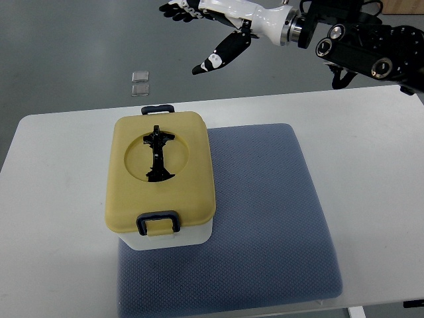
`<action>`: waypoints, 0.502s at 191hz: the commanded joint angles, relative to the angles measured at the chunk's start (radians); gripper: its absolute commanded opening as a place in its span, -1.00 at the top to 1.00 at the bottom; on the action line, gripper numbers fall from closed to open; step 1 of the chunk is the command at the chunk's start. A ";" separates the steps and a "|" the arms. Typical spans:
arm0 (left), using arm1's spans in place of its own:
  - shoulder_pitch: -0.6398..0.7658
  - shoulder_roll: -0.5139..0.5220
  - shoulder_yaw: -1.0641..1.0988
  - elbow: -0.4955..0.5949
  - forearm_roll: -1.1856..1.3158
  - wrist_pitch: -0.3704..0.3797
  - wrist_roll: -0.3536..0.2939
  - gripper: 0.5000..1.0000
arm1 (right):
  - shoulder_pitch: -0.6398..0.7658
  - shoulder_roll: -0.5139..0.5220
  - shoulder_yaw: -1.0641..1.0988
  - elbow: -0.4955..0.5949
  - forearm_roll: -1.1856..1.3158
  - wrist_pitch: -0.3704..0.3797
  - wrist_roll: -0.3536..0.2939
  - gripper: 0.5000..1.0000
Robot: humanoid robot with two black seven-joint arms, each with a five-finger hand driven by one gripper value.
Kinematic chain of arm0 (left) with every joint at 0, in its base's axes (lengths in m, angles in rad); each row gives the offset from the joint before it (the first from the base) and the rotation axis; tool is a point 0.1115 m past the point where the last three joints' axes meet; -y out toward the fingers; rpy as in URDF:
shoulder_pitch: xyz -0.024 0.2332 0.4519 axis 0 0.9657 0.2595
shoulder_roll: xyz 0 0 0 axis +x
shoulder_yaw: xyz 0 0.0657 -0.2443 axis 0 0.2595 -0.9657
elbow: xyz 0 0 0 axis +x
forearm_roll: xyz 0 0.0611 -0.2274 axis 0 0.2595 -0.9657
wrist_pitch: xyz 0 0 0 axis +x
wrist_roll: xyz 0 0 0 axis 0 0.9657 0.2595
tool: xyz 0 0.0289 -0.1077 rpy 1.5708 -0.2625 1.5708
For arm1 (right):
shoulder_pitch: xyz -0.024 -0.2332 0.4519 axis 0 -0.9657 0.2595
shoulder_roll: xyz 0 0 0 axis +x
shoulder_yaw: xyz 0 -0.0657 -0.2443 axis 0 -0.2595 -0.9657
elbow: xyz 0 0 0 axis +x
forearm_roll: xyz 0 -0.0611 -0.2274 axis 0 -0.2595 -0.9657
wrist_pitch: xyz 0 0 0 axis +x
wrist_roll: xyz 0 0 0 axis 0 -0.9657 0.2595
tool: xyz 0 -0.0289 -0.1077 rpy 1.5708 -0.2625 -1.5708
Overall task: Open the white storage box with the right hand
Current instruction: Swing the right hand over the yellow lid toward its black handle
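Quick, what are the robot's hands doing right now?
Right hand: open, fingers spread, holding nothing, up beyond the table.
Left hand: not in view.

The storage box point(161, 177) looked like smooth plastic: a matt mustard-yellow lid over a glossier white body, with shiny black plastic latches and handle. Under it, the blue-grey mat point(265, 218) showed a woven, dimpled cloth texture. The counter point(53, 199) was smooth, matt white. The right hand point(212, 33) had glossy white shells and black fingers.
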 commanded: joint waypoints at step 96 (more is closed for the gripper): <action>0.000 0.000 0.000 0.000 0.000 0.001 0.000 -1.00 | 0.209 0.120 -0.007 0.200 -0.557 0.131 0.000 -0.71</action>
